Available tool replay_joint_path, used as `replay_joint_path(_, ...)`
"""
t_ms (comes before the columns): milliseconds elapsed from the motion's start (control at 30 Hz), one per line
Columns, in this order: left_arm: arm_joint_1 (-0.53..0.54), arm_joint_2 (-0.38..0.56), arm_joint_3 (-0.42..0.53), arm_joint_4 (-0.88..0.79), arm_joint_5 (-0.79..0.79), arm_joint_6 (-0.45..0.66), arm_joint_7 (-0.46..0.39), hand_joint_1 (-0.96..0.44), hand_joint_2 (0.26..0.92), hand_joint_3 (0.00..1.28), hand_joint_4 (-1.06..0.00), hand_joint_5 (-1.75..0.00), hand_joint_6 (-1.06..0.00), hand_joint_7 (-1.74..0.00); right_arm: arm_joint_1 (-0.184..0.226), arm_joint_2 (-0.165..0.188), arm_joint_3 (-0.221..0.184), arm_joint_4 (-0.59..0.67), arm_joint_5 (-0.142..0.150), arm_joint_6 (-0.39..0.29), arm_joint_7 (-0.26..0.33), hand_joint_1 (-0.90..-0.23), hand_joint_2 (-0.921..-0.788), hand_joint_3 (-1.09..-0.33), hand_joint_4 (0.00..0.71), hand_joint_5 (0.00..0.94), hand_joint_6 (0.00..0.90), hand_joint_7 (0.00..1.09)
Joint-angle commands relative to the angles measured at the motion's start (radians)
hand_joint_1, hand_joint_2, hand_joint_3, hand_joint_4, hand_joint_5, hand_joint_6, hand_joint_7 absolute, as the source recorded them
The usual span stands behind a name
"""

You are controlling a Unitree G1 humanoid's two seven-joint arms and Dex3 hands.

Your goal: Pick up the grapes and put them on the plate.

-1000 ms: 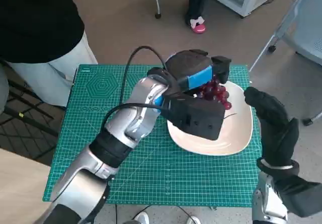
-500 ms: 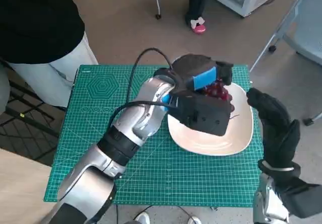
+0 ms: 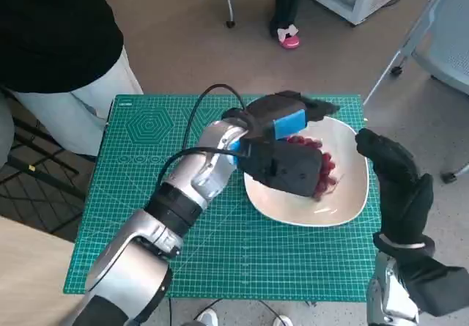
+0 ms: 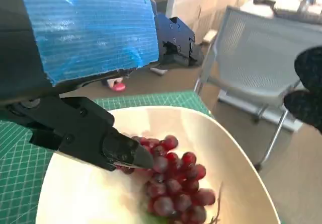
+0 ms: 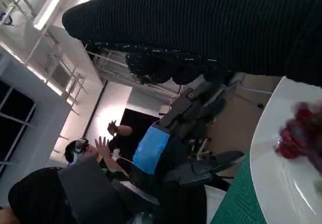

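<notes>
Left hand (image 3: 287, 130) is spread and released over the grapes (image 4: 172, 182) lying on the plate (image 3: 352, 194), right hand (image 3: 396, 183) empty alongside

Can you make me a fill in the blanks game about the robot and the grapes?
1. The grapes are lying on the white ____.
2. The grapes are dark ____ in colour.
3. The left robot hand has ____ tape on its back.
4. The plate sits on a ____ mat with grid lines.

Missing words: plate, red, blue, green
</notes>
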Motion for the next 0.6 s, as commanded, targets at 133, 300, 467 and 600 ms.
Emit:
replay_joint_path(133, 0.028, 0.046, 0.054, 0.050, -0.051, -0.091, 0.062, -0.47, 0.920, 0.05, -0.06, 0.00, -0.19, -0.01, -0.008, 0.004, 0.013, 0.026, -0.006, 0.007, 0.003, -0.625, -0.921, -0.837, 0.391, 0.000, 0.186, 0.16)
replay_joint_path(300, 0.065, 0.087, 0.115, 0.053, -0.120, -0.157, 0.057, -0.50, 0.921, 0.09, -0.07, 0.00, -0.21, -0.02, -0.020, 0.004, 0.020, 0.038, -0.006, 0.005, 0.005, -0.627, -0.921, -0.840, 0.388, 0.000, 0.187, 0.16)
replay_joint_path(467, 0.126, 0.103, 0.240, 0.041, -0.289, -0.202, -0.009, -0.50, 0.921, 0.14, -0.09, -0.01, -0.22, -0.03, -0.031, 0.005, 0.026, 0.049, -0.007, 0.003, 0.008, -0.627, -0.921, -0.840, 0.389, 0.000, 0.189, 0.16)
replay_joint_path(600, 0.227, 0.088, 0.411, 0.003, -0.539, -0.243, -0.127, -0.47, 0.921, 0.15, -0.13, -0.02, -0.26, -0.05, -0.044, 0.006, 0.033, 0.056, -0.010, 0.006, 0.007, -0.627, -0.921, -0.841, 0.389, 0.000, 0.189, 0.16)
